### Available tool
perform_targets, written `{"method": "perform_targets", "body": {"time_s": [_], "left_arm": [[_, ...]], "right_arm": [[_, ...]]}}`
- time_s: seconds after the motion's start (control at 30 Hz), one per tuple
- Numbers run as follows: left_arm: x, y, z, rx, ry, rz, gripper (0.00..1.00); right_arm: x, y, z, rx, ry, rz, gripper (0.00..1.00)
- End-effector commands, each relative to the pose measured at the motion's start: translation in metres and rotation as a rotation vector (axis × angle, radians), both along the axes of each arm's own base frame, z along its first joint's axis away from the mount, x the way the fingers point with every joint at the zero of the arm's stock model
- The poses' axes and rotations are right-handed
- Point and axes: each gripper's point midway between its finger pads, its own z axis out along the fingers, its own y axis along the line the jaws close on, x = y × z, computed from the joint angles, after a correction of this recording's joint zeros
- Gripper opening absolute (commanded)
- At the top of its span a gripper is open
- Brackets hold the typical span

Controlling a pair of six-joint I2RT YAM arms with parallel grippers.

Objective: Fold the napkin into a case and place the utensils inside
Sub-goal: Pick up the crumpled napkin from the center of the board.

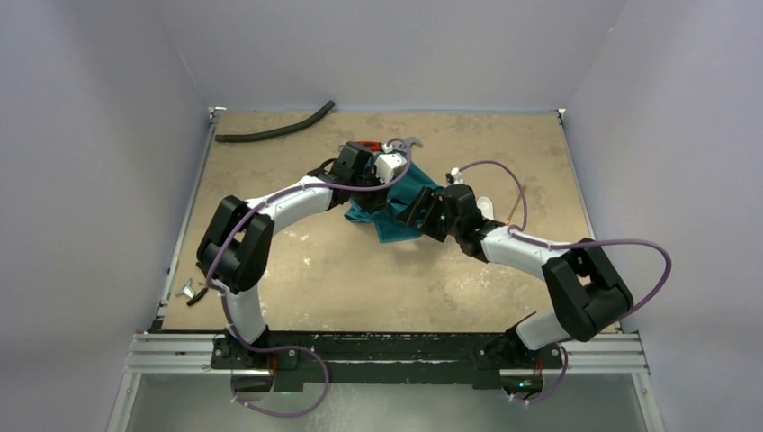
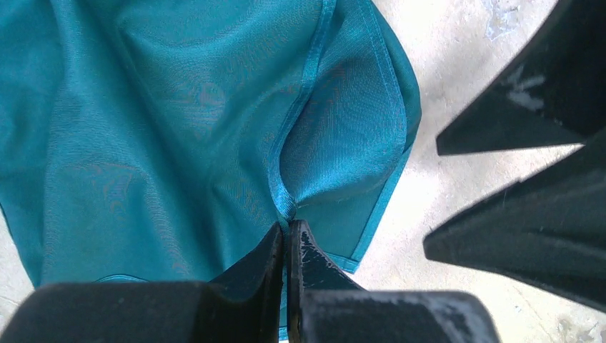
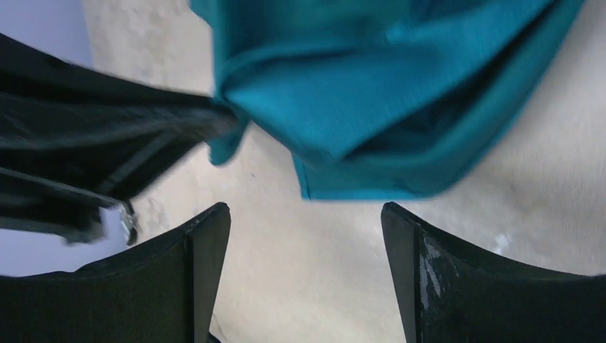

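The napkin (image 1: 399, 205) is a plain teal-green cloth with a stitched hem, lying crumpled and loosely bunched near the middle of the table (image 1: 315, 270), not yet a flat pocket. In the left wrist view the napkin (image 2: 179, 128) spreads in soft folds, and the left gripper (image 2: 288, 230) pinches a ridge of its hem. Its lower edge (image 3: 386, 93) hangs doubled over. A small white spoon (image 1: 487, 206) and a slim tan wooden utensil (image 1: 521, 209) lie just right of the cloth, outside it.
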Motion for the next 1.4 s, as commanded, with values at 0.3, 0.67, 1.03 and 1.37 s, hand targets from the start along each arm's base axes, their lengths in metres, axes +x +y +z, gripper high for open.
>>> {"method": "perform_targets", "body": {"time_s": [0.3,0.67,1.03,1.37], "left_arm": [[-0.007,-0.001,0.022,-0.038,-0.020,-0.021,0.00],[-0.020,0.001,0.030,-0.061,0.022,-0.040,0.00],[-0.027,0.004,0.015,-0.043,0.061,-0.049,0.01],[-0.027,-0.004,0.014,-0.093,0.089,-0.030,0.15]], "right_arm": [[0.038,0.015,0.019,0.063,-0.048,-0.017,0.63],[0.042,0.007,-0.006,0.031,-0.002,-0.076,0.51],[0.042,0.004,-0.021,0.025,0.008,-0.090,0.26],[0.041,-0.004,-0.013,0.005,-0.023,-0.102,0.00]]}}
